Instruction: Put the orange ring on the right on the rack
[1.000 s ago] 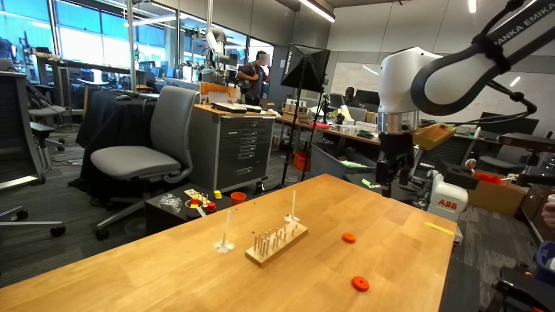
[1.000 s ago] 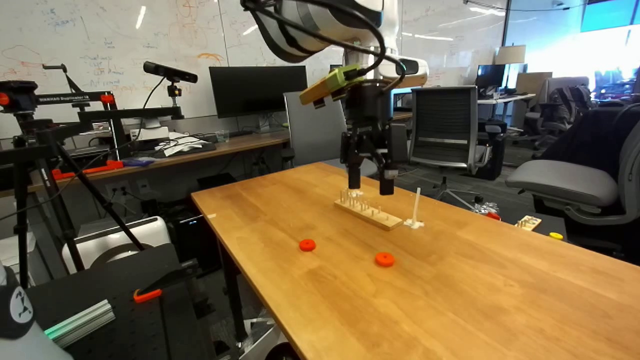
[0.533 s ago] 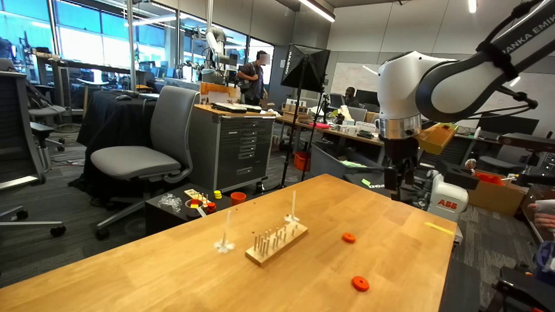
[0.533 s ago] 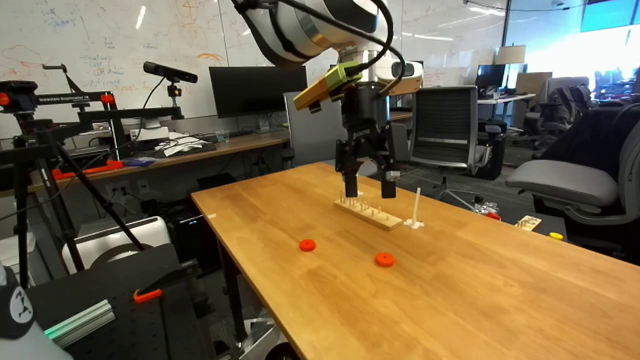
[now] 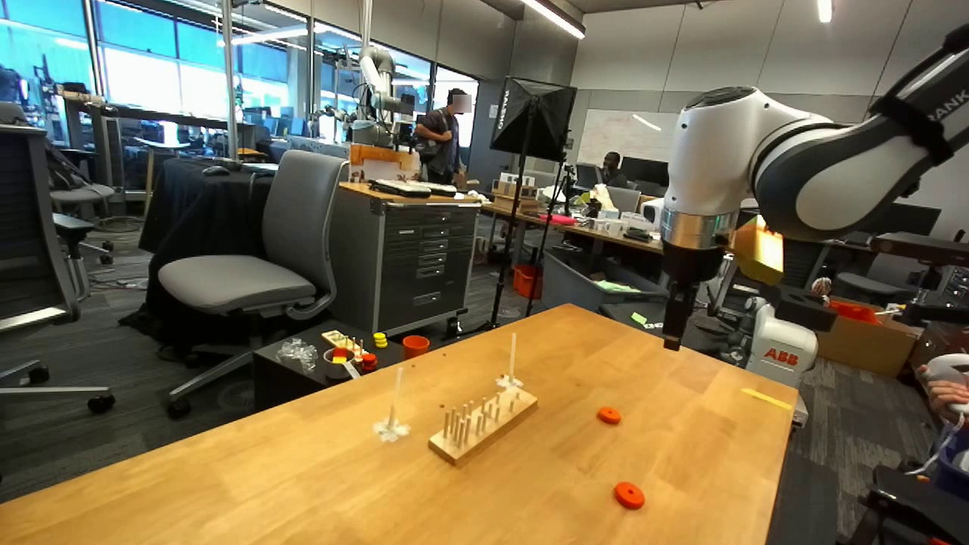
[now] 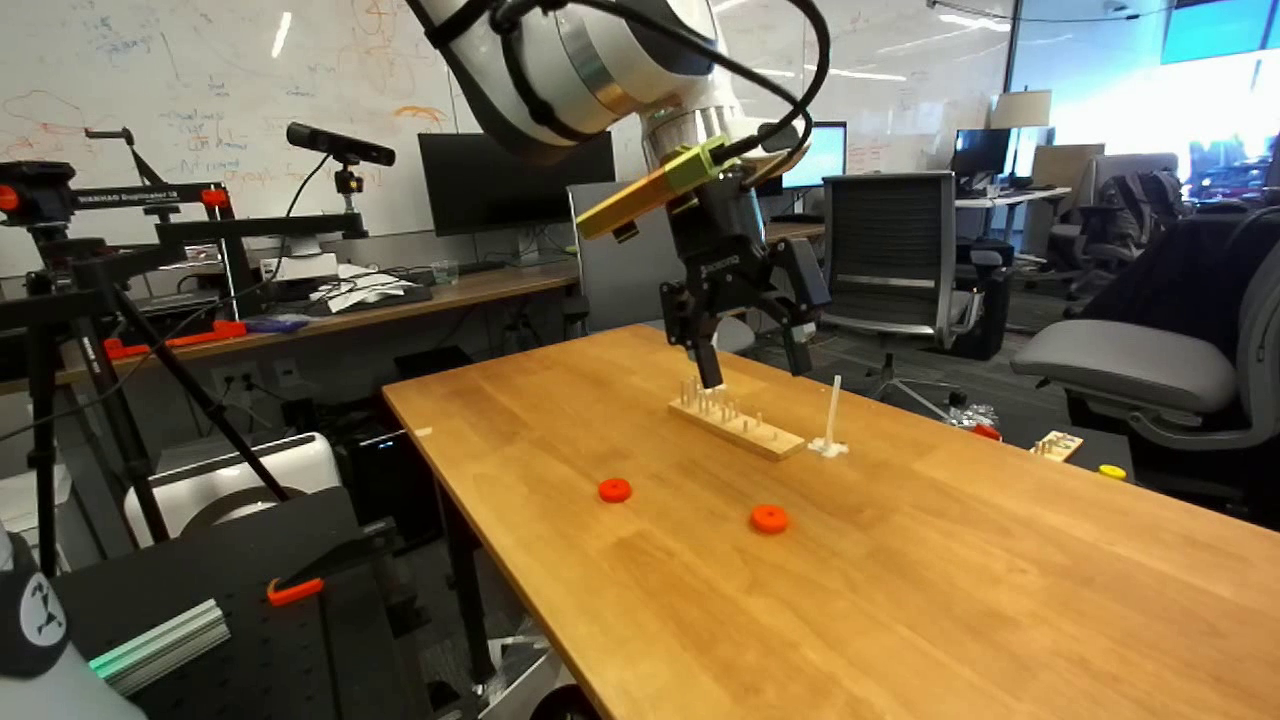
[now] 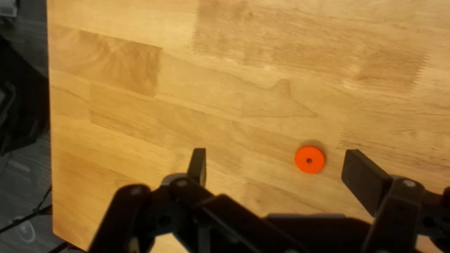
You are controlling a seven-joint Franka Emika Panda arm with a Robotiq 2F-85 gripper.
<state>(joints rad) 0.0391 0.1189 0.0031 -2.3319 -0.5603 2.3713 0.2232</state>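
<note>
Hand (image 6: 755, 378) spread wide, holding nothing, well above surface (image 6: 900, 560). Reads as approach step. Ring (image 7: 309, 154) lies flat, right of grasp centre in wrist view; can't tell which of two. Next: confirm target, centre, descend, pinch. No ring on rack (image 6: 735, 434) yet.

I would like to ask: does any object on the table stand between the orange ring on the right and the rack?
In both exterior views, nothing visible stands between the orange ring and the rack; the second ring and a thin stand are off that path.
</note>
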